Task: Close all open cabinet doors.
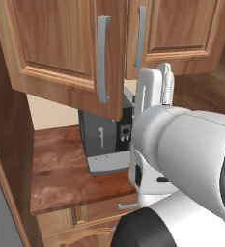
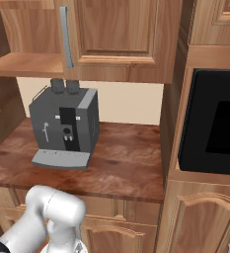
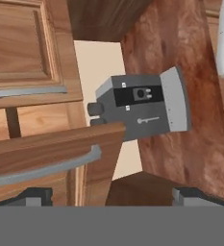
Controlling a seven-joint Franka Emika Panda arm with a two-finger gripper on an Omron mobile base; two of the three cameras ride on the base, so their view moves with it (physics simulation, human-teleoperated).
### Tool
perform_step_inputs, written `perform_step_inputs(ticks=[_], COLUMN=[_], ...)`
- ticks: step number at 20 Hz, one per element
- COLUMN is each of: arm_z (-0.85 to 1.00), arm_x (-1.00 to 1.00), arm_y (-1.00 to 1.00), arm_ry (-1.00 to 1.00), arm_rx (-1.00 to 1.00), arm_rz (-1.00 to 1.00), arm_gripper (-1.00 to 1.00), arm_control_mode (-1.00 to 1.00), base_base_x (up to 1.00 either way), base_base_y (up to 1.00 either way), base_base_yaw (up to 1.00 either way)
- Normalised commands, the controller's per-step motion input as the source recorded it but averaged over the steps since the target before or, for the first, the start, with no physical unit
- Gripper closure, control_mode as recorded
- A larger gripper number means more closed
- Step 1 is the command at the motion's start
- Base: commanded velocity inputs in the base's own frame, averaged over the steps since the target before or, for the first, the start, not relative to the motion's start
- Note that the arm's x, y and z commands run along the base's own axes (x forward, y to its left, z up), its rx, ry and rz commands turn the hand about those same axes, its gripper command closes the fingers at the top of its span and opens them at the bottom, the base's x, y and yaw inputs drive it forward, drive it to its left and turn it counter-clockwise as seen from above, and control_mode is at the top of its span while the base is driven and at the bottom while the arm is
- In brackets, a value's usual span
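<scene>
Cabinet doors (image 1: 61, 48) of brown grained wood, matt grey bar handles (image 1: 103, 60); bench (image 2: 121, 163) glossy reddish wood; coffee machine (image 2: 64, 128) matt grey

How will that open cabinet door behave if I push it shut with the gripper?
The open cabinet door looks like rigid framed wood, so it probably won't flex. It stands out over the coffee machine, so it should likely swing freely on its hinge. The open gripper may slide off its smooth bar handle.
</scene>
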Motion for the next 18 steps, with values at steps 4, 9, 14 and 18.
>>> perform_step_inputs(ticks=[4, 9, 14, 18], arm_z=[-0.19, -0.17, -0.21, -0.18], arm_x=[0.65, 0.75, 0.97, 1.0], arm_y=[0.17, 0.1, 0.1, 0.14], arm_ry=[-0.2, -0.19, -0.04, 0.0], arm_rx=[-0.05, -0.02, 0.0, 0.0], arm_rz=[0.03, 0.0, 0.0, 0.0], arm_gripper=[-1.0, -1.0, -1.0, -1.0], arm_control_mode=[-1.0, -1.0, -1.0, -1.0], base_base_x=[0.0, 0.0, 0.0, 0.0], base_base_y=[0.0, 0.0, 0.0, 0.0], base_base_yaw=[0.0, 0.0, 0.0, 0.0])
